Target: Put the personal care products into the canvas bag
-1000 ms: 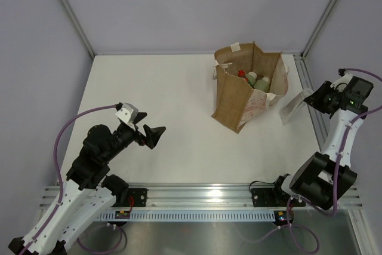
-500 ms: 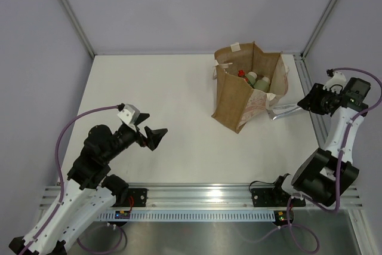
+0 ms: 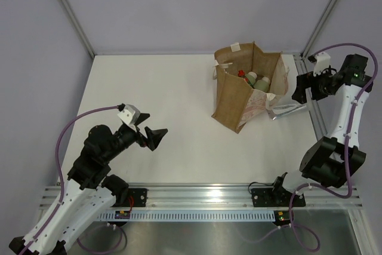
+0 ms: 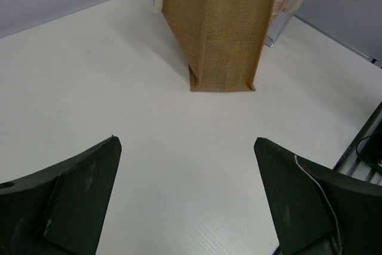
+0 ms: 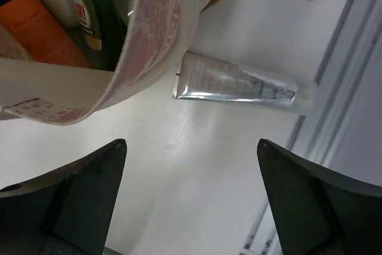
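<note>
The canvas bag (image 3: 248, 85) stands upright at the back right of the table, with bottles showing in its mouth. A silver tube (image 3: 289, 111) lies flat on the table just right of the bag. My right gripper (image 3: 300, 88) hangs open above the tube, nothing between its fingers. In the right wrist view the silver tube (image 5: 239, 85) lies beside the bag's pinkish printed side (image 5: 161, 40), and a dark green bottle (image 5: 92, 10) and an orange item (image 5: 36, 28) show inside. My left gripper (image 3: 156, 137) stands open and empty, far left of the bag (image 4: 221, 28).
A metal rail (image 3: 313, 106) runs along the table's right edge close to the tube. The enclosure's grey walls close in the back and sides. Bare white table lies between my left gripper and the bag.
My right gripper held the silver tube, set it on the table beside the bag, opened, and rose toward the back. The left arm has barely moved.
</note>
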